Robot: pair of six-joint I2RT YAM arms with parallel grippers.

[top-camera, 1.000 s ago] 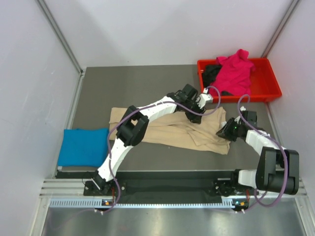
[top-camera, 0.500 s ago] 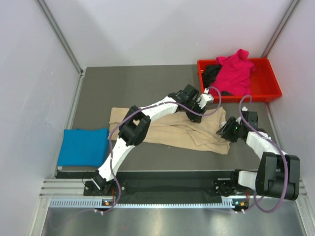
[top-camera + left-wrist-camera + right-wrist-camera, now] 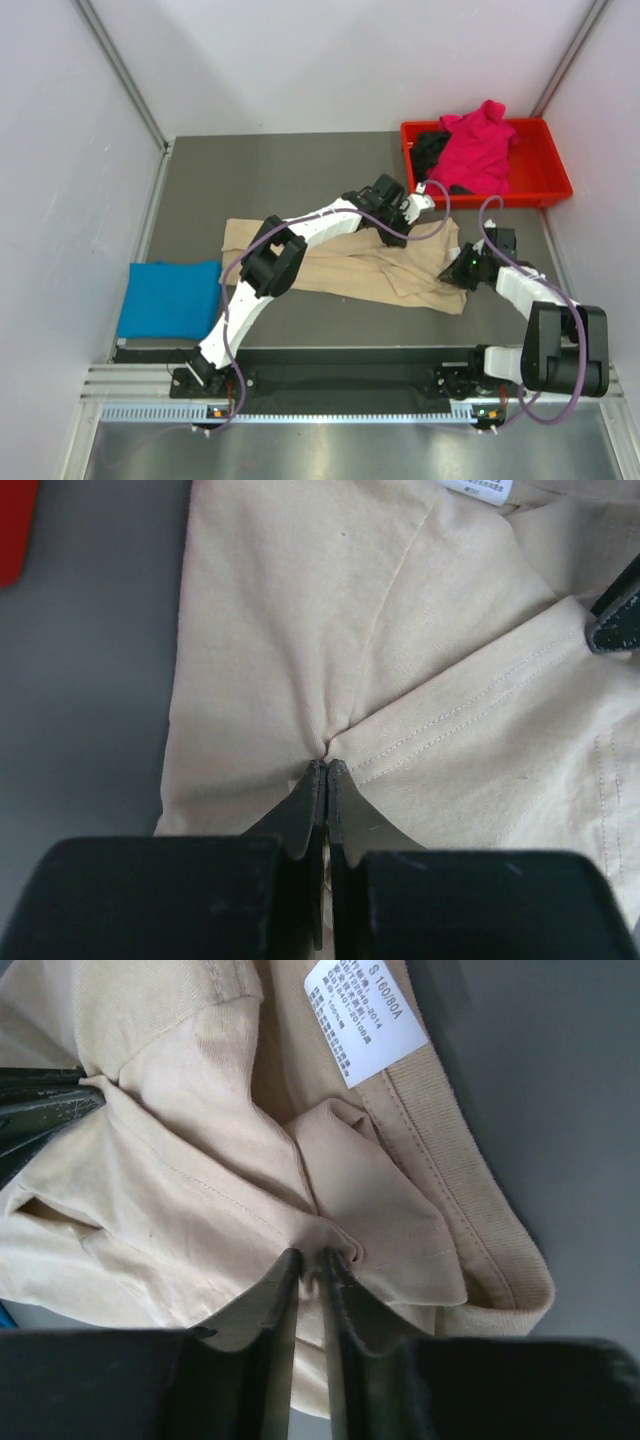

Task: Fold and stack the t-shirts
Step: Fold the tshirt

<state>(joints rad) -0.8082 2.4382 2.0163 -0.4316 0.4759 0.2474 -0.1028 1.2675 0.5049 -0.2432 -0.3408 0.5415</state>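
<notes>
On counter centre | beige t-shirt is laid out | cloth is pinched by closed left fingers | collar-side fold is pinched by right fingers

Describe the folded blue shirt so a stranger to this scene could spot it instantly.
Start at the dark table and go to its near left corner. The blue t-shirt lies there, the only one folded into a flat rectangle; the beige t-shirt sprawls mid-table and the pink t-shirt is heaped in the red tray.

Red plastic tray at the grey table's far right corner.
</notes>
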